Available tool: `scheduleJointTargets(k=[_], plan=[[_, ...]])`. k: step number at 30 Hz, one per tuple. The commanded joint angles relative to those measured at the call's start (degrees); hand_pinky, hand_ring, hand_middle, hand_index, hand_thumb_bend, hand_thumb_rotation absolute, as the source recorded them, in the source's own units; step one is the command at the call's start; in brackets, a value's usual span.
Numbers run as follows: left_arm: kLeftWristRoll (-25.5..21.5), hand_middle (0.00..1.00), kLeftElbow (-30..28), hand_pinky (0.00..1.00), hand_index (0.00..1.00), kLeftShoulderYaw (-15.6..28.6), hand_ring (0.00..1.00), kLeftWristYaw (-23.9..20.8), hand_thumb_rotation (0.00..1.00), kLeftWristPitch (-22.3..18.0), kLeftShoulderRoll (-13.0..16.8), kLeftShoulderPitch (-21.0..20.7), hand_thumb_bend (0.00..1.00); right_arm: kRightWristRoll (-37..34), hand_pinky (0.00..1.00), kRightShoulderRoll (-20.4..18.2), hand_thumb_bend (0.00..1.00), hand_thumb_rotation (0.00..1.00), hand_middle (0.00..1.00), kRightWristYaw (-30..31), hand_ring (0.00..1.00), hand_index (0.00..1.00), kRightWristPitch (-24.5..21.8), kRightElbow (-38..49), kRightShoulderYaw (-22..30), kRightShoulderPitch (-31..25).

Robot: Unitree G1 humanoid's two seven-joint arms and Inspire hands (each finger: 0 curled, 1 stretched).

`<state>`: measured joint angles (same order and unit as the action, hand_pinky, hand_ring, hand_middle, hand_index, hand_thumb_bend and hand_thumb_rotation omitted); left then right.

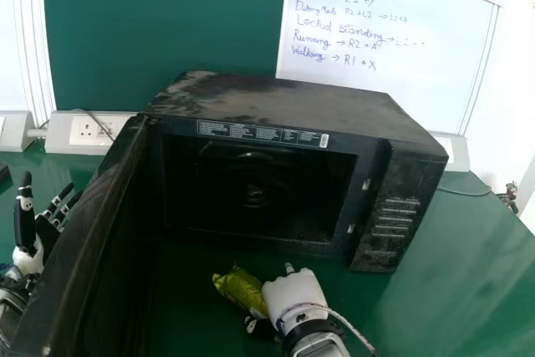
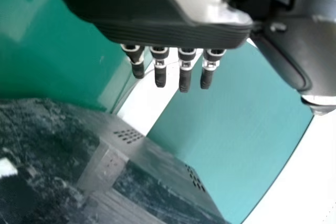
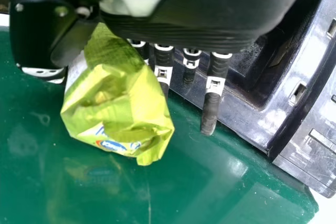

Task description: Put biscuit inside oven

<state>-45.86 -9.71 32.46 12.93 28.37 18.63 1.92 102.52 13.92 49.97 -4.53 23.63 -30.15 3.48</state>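
Note:
The oven, a black microwave (image 1: 292, 106), faces me with its door (image 1: 94, 232) swung open on the left. In front of its opening, low over the table, is my right hand (image 1: 294, 297), holding a yellow-green biscuit packet (image 1: 241, 288). The right wrist view has the crumpled packet (image 3: 118, 108) pinched between the thumb and fingers of my right hand (image 3: 210, 24), its lower end hanging free. My left hand (image 1: 27, 223) is outside the door at the far left, fingers straight and empty; the left wrist view also has this hand (image 2: 173, 31), above the microwave's dusty casing (image 2: 58, 145).
The green table (image 1: 481, 265) extends to the right of the microwave. Behind stand a white socket box (image 1: 84, 133) and a whiteboard (image 1: 384, 56) with writing. The door's upright edge separates my left hand from the oven opening.

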Motion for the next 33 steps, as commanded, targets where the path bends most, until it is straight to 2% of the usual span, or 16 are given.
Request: scheduleJointTargets(k=[1, 4, 12, 14, 16, 17, 23, 30, 33], plan=[[0.02, 0.74, -0.36, 0.66, 0.73, -0.34, 0.71, 0.37, 0.00, -0.08, 0.04, 0.04, 0.70, -2.29, 0.49, 0.08, 0.52, 0.14, 0.55, 2.14, 0.50, 0.49, 0.68, -2.34, -0.73, -2.20], [-0.15, 0.74, -0.35, 0.66, 0.74, -0.22, 0.72, 0.08, 0.00, 0.21, 0.02, -0.02, 0.71, -2.59, 0.51, 0.35, 0.52, 0.14, 0.57, 1.91, 0.52, 0.49, 0.73, -2.23, -0.70, -2.39], [-0.18, 0.75, -0.43, 0.66, 0.75, -0.20, 0.72, 0.21, 0.00, 0.21, 0.02, 0.11, 0.71, -3.00, 0.49, 0.55, 0.52, 0.14, 0.55, 1.62, 0.50, 0.49, 0.55, -1.68, -0.26, -2.50], [-0.03, 0.75, -0.43, 0.66, 0.74, -0.24, 0.72, 0.17, 0.00, 0.15, 0.05, 0.10, 0.71, -3.42, 0.43, 0.33, 0.52, 0.14, 0.51, 1.31, 0.44, 0.49, 0.24, -1.26, 0.21, -2.60], [-0.11, 0.74, -0.57, 0.66, 0.73, -0.24, 0.72, 0.12, 0.00, 0.16, -0.04, 0.13, 0.72, -3.97, 0.40, 0.18, 0.53, 0.03, 0.49, 1.58, 0.41, 0.49, 0.01, -0.65, 0.80, -2.54], [-0.09, 0.74, -0.60, 0.66, 0.73, -0.27, 0.72, 0.27, 0.00, 0.08, -0.03, 0.17, 0.72, -4.12, 0.39, 0.07, 0.53, 0.02, 0.48, 2.01, 0.40, 0.49, -0.11, -0.18, 1.11, -2.40], [0.29, 0.75, 0.10, 0.67, 0.74, -0.33, 0.73, 1.17, 0.00, -0.44, 0.20, 0.05, 0.71, -5.41, 0.20, -0.06, 0.53, 0.00, 0.47, 2.88, 0.22, 0.49, -0.24, 2.91, 2.66, -1.87], [0.10, 0.75, 0.05, 0.66, 0.73, -0.20, 0.72, 1.23, 0.00, -0.22, 0.21, 0.04, 0.72, -7.91, 0.17, 0.28, 0.53, 0.00, 0.47, 2.03, 0.19, 0.49, 0.25, 6.76, 4.60, -1.61], [0.17, 0.75, 0.28, 0.66, 0.74, -0.17, 0.72, 1.54, 0.00, -0.31, 0.25, -0.01, 0.72, -8.61, 0.17, -0.08, 0.53, 0.00, 0.47, 3.75, 0.19, 0.49, 0.33, 7.76, 5.66, -0.30]])
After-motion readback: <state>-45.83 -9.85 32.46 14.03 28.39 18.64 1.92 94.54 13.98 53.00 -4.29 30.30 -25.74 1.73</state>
